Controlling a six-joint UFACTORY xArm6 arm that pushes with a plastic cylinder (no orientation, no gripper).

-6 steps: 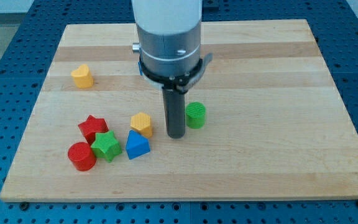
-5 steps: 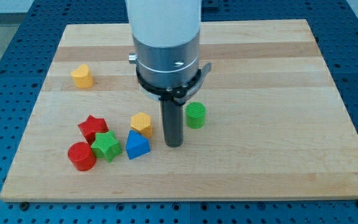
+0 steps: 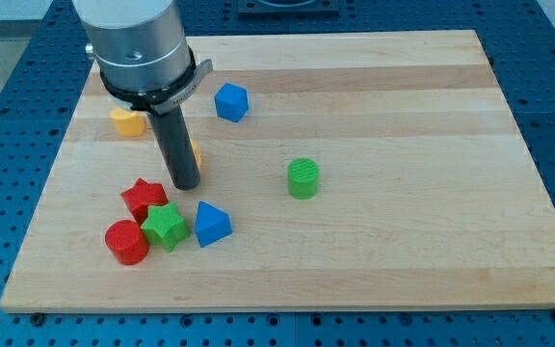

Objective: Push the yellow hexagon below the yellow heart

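- Since the earlier frame the arm has swung from mid-board to the far left, taking the yellow hexagon (image 3: 194,152) along; only a sliver shows behind the rod.
- The wooden board (image 3: 432,231) carries everything.
- My tip (image 3: 186,184) sits just near of that hexagon; there is no pincer to spread or press, only the rod.
- The yellow heart (image 3: 125,120) lies far-left, half hidden by the arm.
- The hexagon rests right of and slightly nearer than the heart, so it probably needs a further nudge left.
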